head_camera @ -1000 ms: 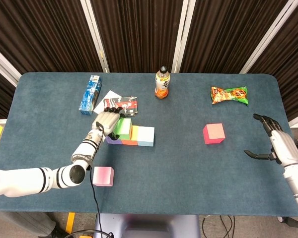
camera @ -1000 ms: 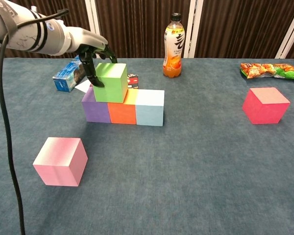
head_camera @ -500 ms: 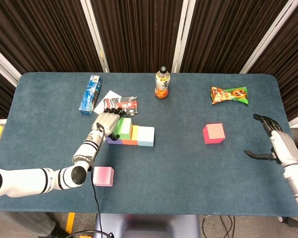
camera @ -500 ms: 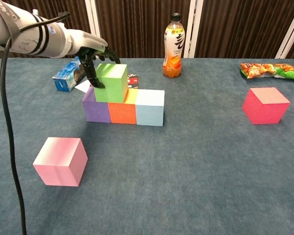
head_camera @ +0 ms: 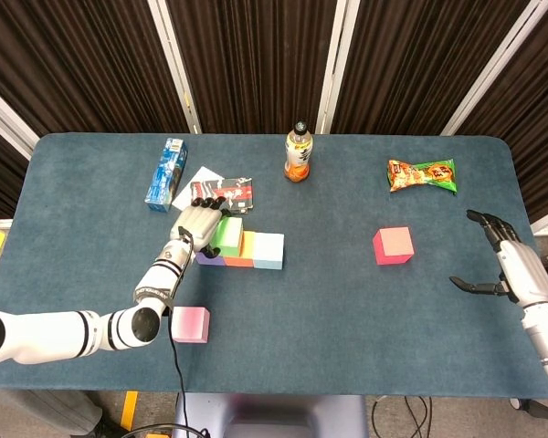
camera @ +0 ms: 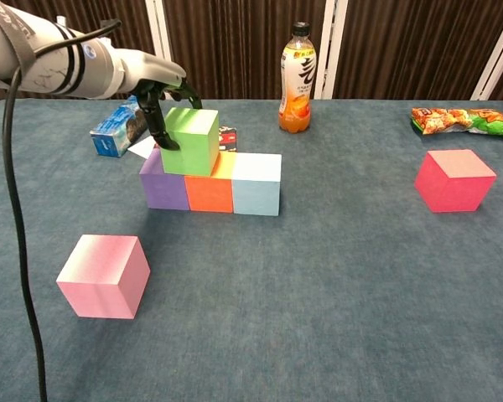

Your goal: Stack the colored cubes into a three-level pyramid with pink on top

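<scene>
Green cube (camera: pixel 190 140) sits on the purple (camera: pixel 163 188) and orange (camera: pixel 210 192) cubes, with the left robot hand (camera: pixel 157 99) clasping it. A careless release could drag it askew or nudge the base row; the right robot hand (head_camera: pixel 498 258) waits open, far right.

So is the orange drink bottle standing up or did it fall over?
Standing up. The orange drink bottle is upright on the table, black cap at the top.

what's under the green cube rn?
The green cube sits on the purple cube and orange cube, straddling their seam. The left hand grips it, hiding its left face; the cube tops beneath are partly covered.
</scene>
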`<state>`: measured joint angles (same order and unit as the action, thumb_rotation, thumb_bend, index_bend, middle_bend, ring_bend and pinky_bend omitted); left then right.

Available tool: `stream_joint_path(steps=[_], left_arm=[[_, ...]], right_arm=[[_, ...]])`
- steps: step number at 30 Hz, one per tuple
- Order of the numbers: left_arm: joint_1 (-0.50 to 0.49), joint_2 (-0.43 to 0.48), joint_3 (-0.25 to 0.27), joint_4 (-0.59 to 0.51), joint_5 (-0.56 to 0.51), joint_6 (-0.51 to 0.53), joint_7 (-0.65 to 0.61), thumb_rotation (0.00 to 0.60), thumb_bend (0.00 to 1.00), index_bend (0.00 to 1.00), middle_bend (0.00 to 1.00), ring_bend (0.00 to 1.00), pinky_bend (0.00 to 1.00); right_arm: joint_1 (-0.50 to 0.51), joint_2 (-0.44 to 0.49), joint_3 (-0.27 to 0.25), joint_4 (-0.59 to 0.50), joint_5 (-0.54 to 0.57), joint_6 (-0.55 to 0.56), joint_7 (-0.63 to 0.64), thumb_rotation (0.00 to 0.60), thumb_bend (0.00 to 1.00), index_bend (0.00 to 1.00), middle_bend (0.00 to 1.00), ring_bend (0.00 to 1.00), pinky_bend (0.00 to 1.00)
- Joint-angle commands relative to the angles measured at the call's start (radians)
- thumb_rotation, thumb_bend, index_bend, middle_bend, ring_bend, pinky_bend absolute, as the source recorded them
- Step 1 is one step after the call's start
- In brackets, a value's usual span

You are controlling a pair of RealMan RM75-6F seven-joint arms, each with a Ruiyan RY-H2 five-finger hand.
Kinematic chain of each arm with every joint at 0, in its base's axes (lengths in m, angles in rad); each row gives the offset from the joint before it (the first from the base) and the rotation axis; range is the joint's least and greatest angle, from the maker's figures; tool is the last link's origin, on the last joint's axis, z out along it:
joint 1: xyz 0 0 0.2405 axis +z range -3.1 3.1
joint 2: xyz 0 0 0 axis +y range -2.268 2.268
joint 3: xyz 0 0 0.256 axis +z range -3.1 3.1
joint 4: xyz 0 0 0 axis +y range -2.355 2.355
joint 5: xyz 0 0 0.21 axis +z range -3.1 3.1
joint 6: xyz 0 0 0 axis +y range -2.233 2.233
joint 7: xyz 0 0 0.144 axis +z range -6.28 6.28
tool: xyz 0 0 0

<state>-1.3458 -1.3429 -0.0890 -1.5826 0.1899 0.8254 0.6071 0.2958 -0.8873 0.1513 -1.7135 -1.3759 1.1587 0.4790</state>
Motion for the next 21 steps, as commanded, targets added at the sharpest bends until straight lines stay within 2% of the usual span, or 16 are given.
stream_joint_path(steps=[1,18,21], left_arm=[[0.003,0.005,-0.005,-0.010,0.007,0.006,-0.002,0.600,0.31,0.26,0.01,0.00,0.08],[0.006,-0.001,-0.003,-0.003,-0.009,-0.006,0.011,0.600,0.31,0.25,0.01,0.00,0.08],[0.007,-0.001,-0.005,-0.005,-0.010,-0.003,0.011,0.600,0.31,0.20,0.00,0.00,0.08]], right_arm=[[0.000,0.001,0.000,-0.001,0.000,-0.001,-0.001,0.600,0.27,0.15,0.20,0.04,0.11],[0.004,-0.001,0.000,0.000,0.004,-0.010,-0.005,0.600,0.27,0.15,0.20,0.04,0.11],[0.003,-0.001,-0.001,0.001,0.004,-0.010,-0.004,0.600,0.27,0.15,0.20,0.04,0.11]])
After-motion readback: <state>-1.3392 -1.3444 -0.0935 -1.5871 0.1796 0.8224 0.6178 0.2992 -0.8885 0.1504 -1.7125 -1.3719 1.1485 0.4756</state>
